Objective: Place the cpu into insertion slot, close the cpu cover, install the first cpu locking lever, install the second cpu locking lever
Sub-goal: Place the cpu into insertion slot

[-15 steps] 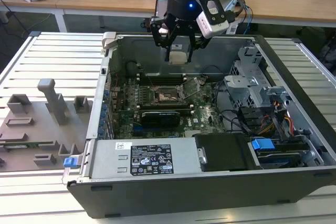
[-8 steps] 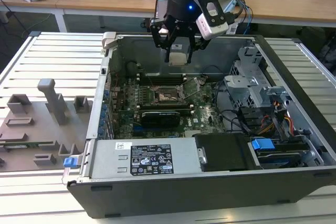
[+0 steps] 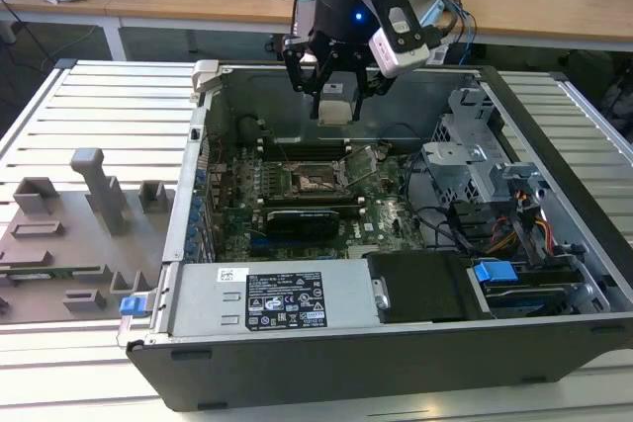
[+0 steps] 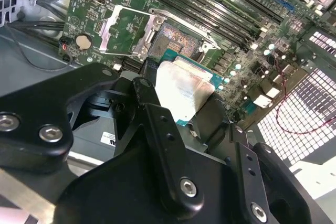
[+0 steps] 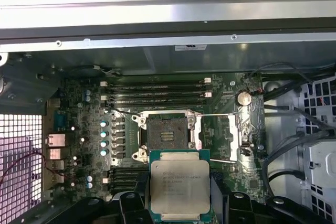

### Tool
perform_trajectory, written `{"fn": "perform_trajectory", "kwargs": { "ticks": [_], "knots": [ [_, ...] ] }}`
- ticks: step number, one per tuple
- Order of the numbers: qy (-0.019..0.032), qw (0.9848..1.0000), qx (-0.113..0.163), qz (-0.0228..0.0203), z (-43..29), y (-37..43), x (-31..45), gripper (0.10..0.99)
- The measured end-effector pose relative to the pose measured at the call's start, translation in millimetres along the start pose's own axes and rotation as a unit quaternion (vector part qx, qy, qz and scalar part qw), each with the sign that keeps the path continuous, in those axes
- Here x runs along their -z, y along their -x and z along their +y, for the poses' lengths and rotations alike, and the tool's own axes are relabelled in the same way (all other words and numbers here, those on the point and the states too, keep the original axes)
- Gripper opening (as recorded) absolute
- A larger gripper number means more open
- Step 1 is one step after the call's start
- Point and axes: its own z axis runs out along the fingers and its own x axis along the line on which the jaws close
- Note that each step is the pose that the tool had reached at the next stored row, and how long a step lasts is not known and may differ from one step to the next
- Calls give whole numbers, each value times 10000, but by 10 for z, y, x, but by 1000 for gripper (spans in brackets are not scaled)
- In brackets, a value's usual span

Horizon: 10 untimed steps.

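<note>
I hold the flat silver-grey cpu (image 5: 180,187) clenched in the black gripper (image 3: 336,96) above the green circuit board (image 5: 79,129). The black-rimmed insertion slot (image 5: 165,135) is exposed, with the silvery cpu cover (image 5: 220,137) swung aside.

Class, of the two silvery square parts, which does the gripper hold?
The cpu, solid-topped; the windowed cpu cover is open beside the insertion slot.

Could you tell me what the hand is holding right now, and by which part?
The hand holds the cpu by two opposite edges, clear of the empty insertion slot.
</note>
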Motion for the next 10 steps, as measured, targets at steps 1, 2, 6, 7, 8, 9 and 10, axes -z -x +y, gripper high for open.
{"fn": "perform_trajectory", "kwargs": {
  "ticks": [1, 2, 6, 7, 8, 9, 10],
  "knots": [
    [0, 10000, 0, 0, 0, 0, -3, 541],
    [0, 10000, 0, 0, -1, 0, -7, 541],
    [0, 10000, 0, 0, -2, 1, -23, 541],
    [0, 10000, 0, 0, -2, 1, -25, 541],
    [0, 10000, 0, 0, -3, 1, -29, 541],
    [0, 10000, 0, 0, -3, 1, -32, 541],
    [0, 10000, 0, 0, -3, 1, -34, 541]
  ]
}}
